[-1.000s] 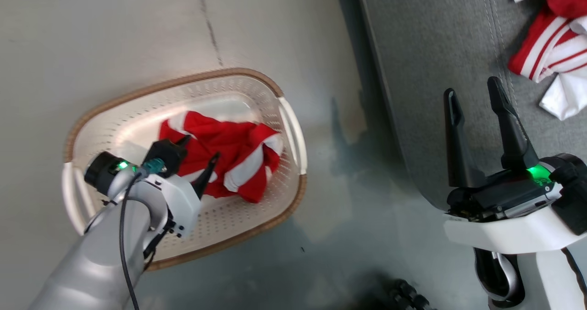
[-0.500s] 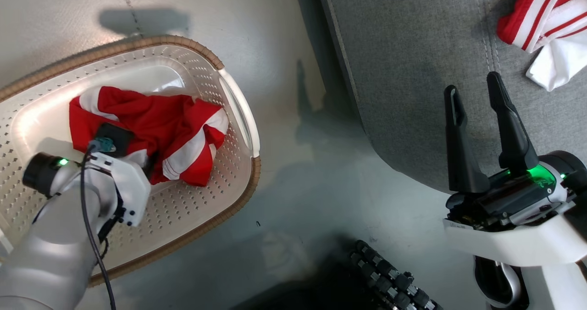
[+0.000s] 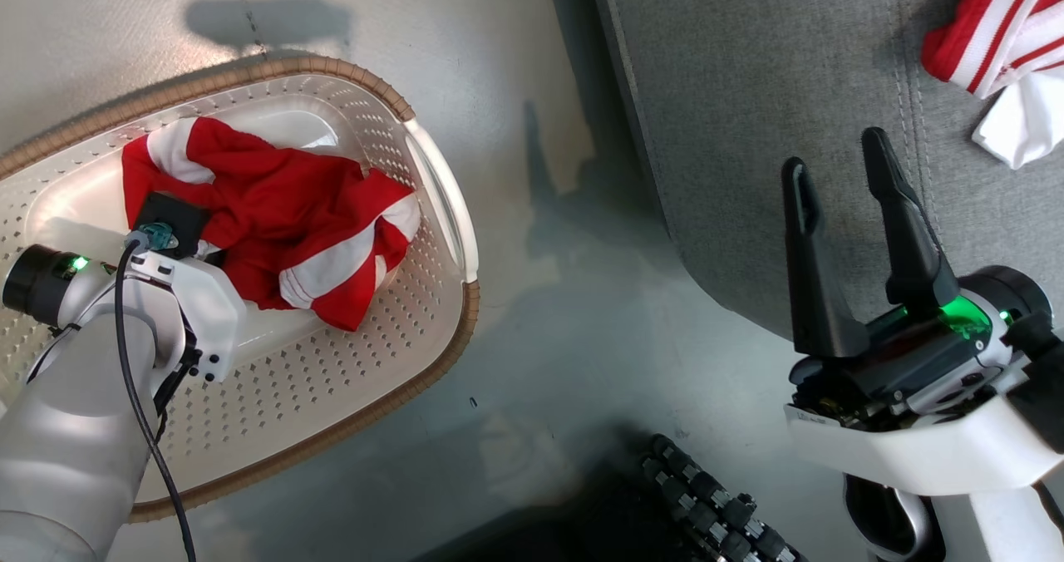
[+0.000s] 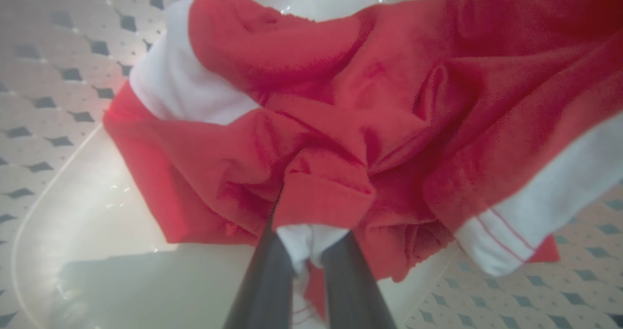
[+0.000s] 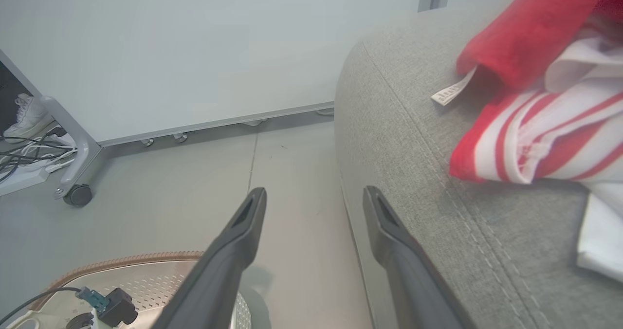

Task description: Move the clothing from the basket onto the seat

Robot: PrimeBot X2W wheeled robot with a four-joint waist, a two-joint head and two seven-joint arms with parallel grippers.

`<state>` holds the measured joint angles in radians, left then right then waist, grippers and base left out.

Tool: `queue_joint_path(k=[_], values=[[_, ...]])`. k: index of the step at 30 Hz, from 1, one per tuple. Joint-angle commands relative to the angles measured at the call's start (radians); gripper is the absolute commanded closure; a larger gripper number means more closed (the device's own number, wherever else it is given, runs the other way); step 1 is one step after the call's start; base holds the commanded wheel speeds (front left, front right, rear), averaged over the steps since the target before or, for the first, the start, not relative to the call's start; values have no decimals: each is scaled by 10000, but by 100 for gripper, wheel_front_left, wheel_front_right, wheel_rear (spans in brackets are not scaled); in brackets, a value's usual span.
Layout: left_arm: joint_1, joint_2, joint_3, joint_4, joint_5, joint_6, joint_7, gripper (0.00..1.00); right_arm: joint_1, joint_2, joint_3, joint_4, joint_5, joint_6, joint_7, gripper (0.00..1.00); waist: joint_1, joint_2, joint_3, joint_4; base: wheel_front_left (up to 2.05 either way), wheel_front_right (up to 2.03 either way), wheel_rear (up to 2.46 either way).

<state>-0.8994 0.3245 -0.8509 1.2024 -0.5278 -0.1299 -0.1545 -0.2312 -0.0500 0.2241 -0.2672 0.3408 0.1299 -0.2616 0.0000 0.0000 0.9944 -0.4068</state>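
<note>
Clothing in basket: a crumpled bright red soft garment with white bands (image 3: 283, 213) lies inside the cream-white perforated plastic laundry basket with a brown woven-look rim (image 3: 332, 67), against the wall nearest to the seat.
Clothing on seat: a bright red garment with red-and-white striped trim (image 5: 530, 139) and a small white tag (image 5: 450, 93) lies on the large grey fabric seat with stitched seams (image 3: 748, 130), together with some white cloth.
Left gripper: the left gripper (image 4: 309, 236) is down in the basket; its two dark fingers are closed together on a fold of the red garment, and a little white fabric is pinched between them.
Right gripper: the right gripper (image 3: 834, 150) has its fingers spread wide apart and holds nothing; it hangs over the rounded edge of the seat, well apart from the garment there.
Basket and seat: the basket stands on the pale grey floor (image 3: 540, 337), beside the seat and not touching it.
</note>
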Motion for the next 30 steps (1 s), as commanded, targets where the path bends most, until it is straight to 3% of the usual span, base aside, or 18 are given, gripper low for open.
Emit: queue_joint_path(k=[1, 11, 20, 30], values=[[-120, 91, -62, -14, 79, -6, -175, 100, -168, -16, 37, 64, -63, 17, -48, 0, 0, 0, -73, -30, 0, 0, 0], [607, -360, -145, -1390, 320, 102, -1100, 100, -370, -25, -70, 811, -715, 17, -47, 0, 0, 0, -1681, 1006, 0, 0, 0], [2545, -279, 1200, -4908, 440, 593, -1111, 100, -257, -31, -363, 1891, -1316, 17, -44, 0, 0, 0, -3402, 2153, 0, 0, 0], [4505, -610, 2753, -7280, 630, 867, -1113, 100, 63, -34, -857, 2416, -1669, 17, 522, 0, 0, 0, -5381, 3259, 0, 0, 0]])
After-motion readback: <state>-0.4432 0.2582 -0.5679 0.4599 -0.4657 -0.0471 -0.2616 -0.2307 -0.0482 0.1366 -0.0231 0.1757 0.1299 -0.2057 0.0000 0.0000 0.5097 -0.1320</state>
